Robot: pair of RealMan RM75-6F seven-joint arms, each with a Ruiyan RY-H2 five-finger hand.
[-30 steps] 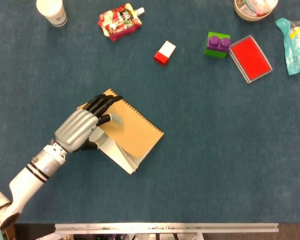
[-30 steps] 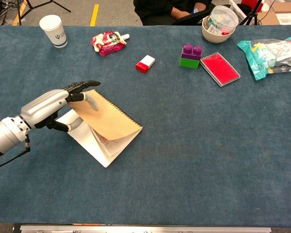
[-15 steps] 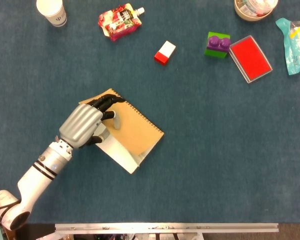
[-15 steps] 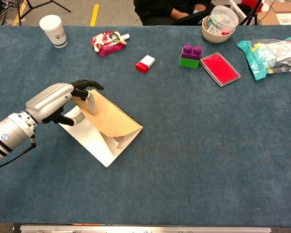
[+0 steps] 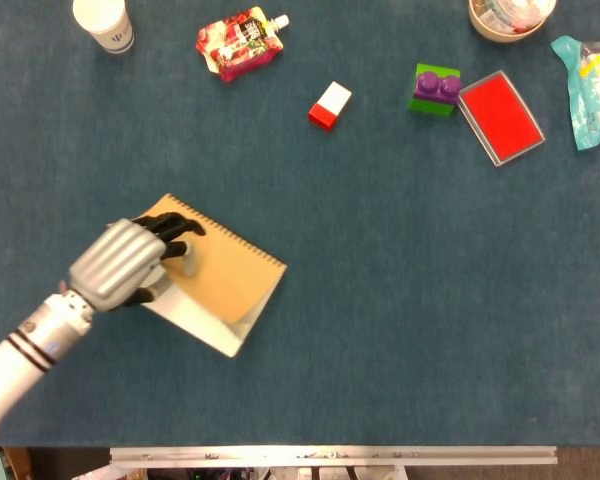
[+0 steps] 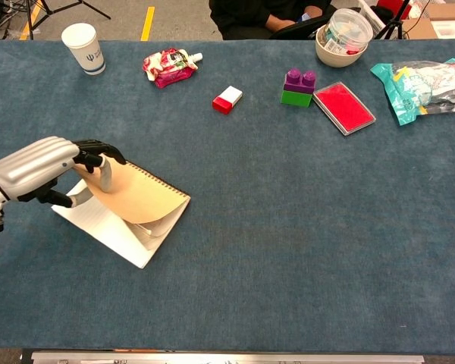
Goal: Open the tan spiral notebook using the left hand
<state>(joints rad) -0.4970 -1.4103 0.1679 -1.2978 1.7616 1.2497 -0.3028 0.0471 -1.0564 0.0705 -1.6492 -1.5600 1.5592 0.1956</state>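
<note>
Mid-opening: left hand (image 6: 42, 163) fingers (image 6: 98, 149) gripping the notebook (image 6: 133, 205) cover's lifted left corner; next, probably swinging it over past the spiral to lie flat.

One notebook (image 5: 215, 285); north of it, one paper cup (image 5: 104, 22), one snack pouch (image 5: 238, 42), one red-and-white block (image 5: 329, 105), one green-and-purple brick (image 5: 436, 89), one red tray (image 5: 499, 116), one bowl (image 5: 510, 15), one teal packet (image 5: 591, 88); one hand (image 5: 120, 263) on the notebook
</note>
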